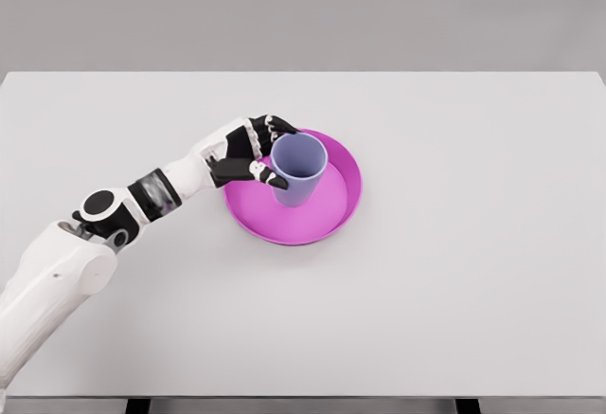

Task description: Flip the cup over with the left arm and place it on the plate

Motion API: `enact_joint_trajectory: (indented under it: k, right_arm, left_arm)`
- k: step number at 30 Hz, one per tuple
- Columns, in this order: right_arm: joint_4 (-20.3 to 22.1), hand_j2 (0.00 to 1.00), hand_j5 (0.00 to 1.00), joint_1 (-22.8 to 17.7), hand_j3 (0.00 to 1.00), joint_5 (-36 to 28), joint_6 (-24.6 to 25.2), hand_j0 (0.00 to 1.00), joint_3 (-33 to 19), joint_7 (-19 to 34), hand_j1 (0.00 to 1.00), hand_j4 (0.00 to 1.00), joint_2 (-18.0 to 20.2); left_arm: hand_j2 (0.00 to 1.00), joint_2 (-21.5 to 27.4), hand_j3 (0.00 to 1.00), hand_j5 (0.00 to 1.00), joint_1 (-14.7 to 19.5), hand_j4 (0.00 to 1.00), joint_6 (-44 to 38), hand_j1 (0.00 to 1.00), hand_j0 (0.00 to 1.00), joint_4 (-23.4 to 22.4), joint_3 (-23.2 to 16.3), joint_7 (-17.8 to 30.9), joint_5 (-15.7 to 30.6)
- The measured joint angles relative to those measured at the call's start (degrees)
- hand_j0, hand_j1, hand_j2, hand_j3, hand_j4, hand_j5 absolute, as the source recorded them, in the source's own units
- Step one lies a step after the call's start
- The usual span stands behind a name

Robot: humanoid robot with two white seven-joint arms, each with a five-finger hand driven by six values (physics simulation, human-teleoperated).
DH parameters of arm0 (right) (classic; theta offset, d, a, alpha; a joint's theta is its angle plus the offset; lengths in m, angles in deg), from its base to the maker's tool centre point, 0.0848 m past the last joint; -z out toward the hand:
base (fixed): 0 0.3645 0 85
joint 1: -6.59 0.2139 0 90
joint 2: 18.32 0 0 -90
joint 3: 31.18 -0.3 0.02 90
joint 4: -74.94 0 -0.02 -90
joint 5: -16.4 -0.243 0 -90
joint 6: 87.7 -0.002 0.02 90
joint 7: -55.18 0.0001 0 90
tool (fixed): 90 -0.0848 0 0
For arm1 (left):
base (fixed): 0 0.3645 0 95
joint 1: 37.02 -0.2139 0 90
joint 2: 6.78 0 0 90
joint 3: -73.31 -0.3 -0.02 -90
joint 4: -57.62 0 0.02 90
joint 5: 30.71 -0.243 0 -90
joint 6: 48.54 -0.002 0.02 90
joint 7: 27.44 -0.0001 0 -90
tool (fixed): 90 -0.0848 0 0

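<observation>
A lavender cup (pixel 299 170) stands upright, mouth up, inside the magenta plate (pixel 333 207) near the table's middle. My left hand (pixel 261 152) reaches in from the lower left and wraps the cup's left side, fingers curled around the rim and wall. The cup's base rests on the plate's floor. My right arm is out of view.
The white table (pixel 454 281) stretches wide around the plate, with its front edge near the picture's bottom. Nothing else stands on it.
</observation>
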Motion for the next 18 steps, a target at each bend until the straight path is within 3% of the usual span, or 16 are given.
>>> enact_joint_trajectory:
  k: [2, 9, 18]
  right_arm:
    - [0.0, 1.0, 1.0, 0.0, 1.0, 0.0, 0.0, 1.0, 0.0, 0.0, 1.0, 1.0, 0.0]
    - [0.0, 1.0, 1.0, 0.0, 1.0, 0.0, 0.0, 1.0, 0.0, 0.0, 1.0, 1.0, 0.0]
    - [0.0, 1.0, 1.0, 0.0, 1.0, 0.0, 0.0, 1.0, 0.0, 0.0, 1.0, 1.0, 0.0]
  left_arm:
    - [0.77, -0.04, 0.77, 0.77, -0.17, 0.77, 0.06, 0.77, 0.77, 0.02, 0.0, 0.1, -0.17]
    - [0.99, 0.02, 0.99, 0.99, -0.26, 0.99, 0.07, 0.99, 0.99, 0.13, -0.05, 0.3, -0.36]
    - [1.0, 0.59, 1.0, 1.0, -0.35, 1.0, 0.07, 1.0, 1.0, 0.0, -1.19, 0.31, 0.55]
